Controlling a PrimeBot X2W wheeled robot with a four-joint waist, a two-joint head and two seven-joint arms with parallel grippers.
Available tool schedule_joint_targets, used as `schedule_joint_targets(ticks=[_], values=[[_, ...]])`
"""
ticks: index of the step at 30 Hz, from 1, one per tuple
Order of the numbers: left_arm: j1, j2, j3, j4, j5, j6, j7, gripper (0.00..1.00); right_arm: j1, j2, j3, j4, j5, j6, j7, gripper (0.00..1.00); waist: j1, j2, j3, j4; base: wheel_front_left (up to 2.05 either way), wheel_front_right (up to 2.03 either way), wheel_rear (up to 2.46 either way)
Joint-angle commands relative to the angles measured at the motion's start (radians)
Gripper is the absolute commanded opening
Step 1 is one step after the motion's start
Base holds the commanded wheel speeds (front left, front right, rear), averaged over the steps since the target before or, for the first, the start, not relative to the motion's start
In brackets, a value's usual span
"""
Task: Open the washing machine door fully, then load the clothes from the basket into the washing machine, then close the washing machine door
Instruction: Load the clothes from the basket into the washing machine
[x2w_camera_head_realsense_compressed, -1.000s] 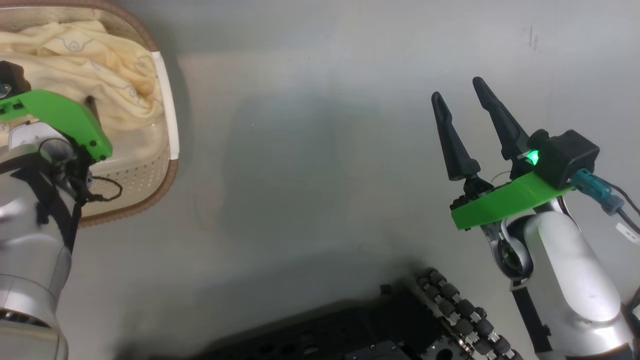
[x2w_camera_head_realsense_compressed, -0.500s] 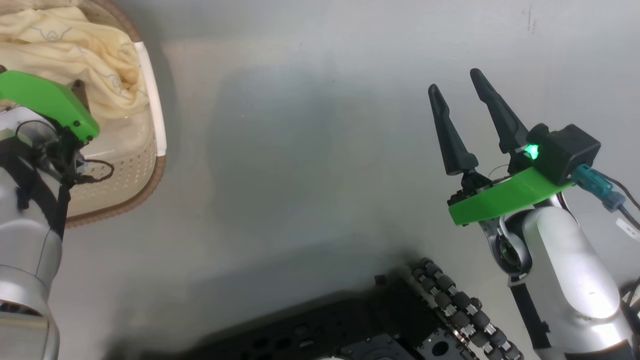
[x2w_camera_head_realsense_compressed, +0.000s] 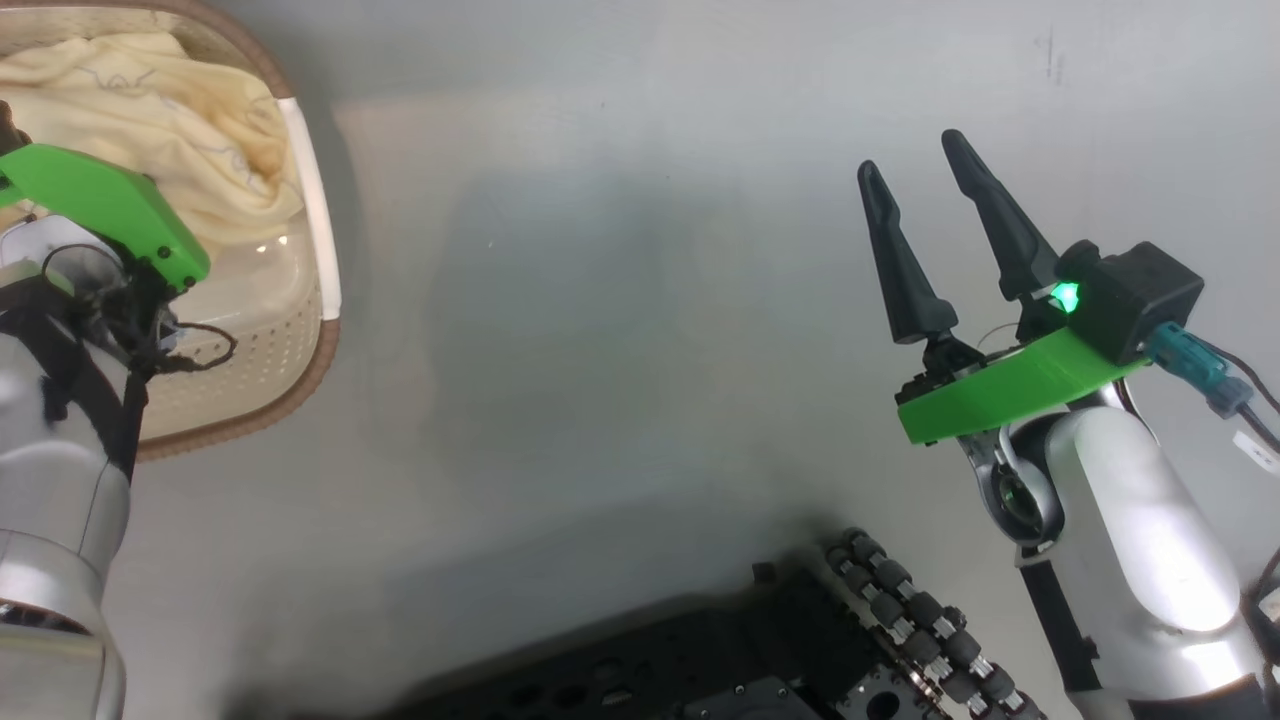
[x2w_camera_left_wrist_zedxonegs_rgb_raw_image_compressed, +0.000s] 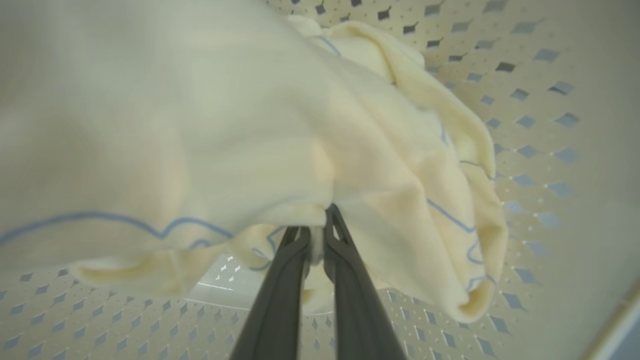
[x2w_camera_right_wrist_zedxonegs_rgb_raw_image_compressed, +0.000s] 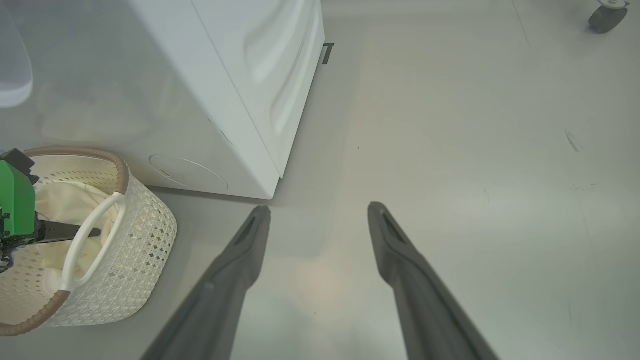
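Note:
The cream perforated basket (x2w_camera_head_realsense_compressed: 300, 385) with a brown rim sits on the floor at the upper left, and it also shows in the right wrist view (x2w_camera_right_wrist_zedxonegs_rgb_raw_image_compressed: 145, 240). Pale yellow clothes (x2w_camera_head_realsense_compressed: 150, 110) lie bunched inside it. My left gripper (x2w_camera_left_wrist_zedxonegs_rgb_raw_image_compressed: 317, 225) reaches into the basket, shut on a fold of the clothes (x2w_camera_left_wrist_zedxonegs_rgb_raw_image_compressed: 225, 125). My right gripper (x2w_camera_head_realsense_compressed: 910, 155) hovers open over bare floor, nothing between its fingers (x2w_camera_right_wrist_zedxonegs_rgb_raw_image_compressed: 319, 208). The white washing machine (x2w_camera_right_wrist_zedxonegs_rgb_raw_image_compressed: 240, 90) stands just behind the basket.
My black wheeled base with its rollers (x2w_camera_head_realsense_compressed: 900, 620) sits at the bottom centre. A caster wheel (x2w_camera_right_wrist_zedxonegs_rgb_raw_image_compressed: 605, 15) stands far off on the grey floor. A pale rounded shape (x2w_camera_right_wrist_zedxonegs_rgb_raw_image_compressed: 10, 75) shows at the upper left; I cannot tell what it is.
The head view has shifted a little. My left wrist has edged slightly farther into the basket. The right gripper holds the same open pose.

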Motion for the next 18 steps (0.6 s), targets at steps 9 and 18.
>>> schedule_joint_targets(ticks=[9,18], values=[[0.082,0.016,-0.001,-0.006,-0.015,-0.029,-0.06,0.0,0.024,0.003,-0.006,-0.009,-0.01,0.003,-0.009,1.0,0.0,-0.0001,-0.103,0.041,0.0,0.0,0.0],[0.191,-0.019,-0.053,-0.107,-0.062,-0.032,-0.103,0.0,0.038,-0.019,-0.035,0.005,-0.01,0.003,-0.009,1.0,0.0,-0.0001,-0.236,0.096,0.0,0.0,0.0]])
